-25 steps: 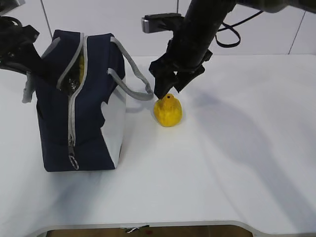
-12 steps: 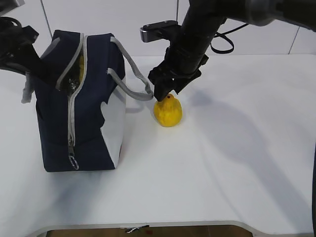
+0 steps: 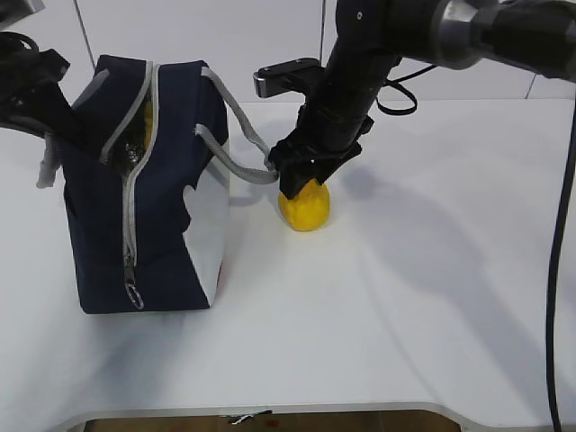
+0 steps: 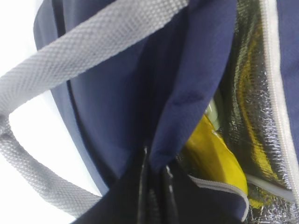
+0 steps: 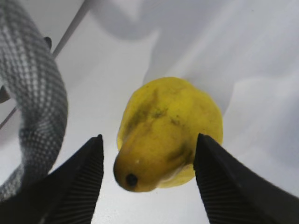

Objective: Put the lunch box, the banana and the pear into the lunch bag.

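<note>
While my left gripper pinches the lunch bag open, my right gripper straddles the pear beside it, unclosed, so next I should clamp and lift

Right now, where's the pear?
The pear stands on the white table in the exterior view, just right of the lunch bag by its grey handle. The right gripper has open jaws either side of its neck.
</note>
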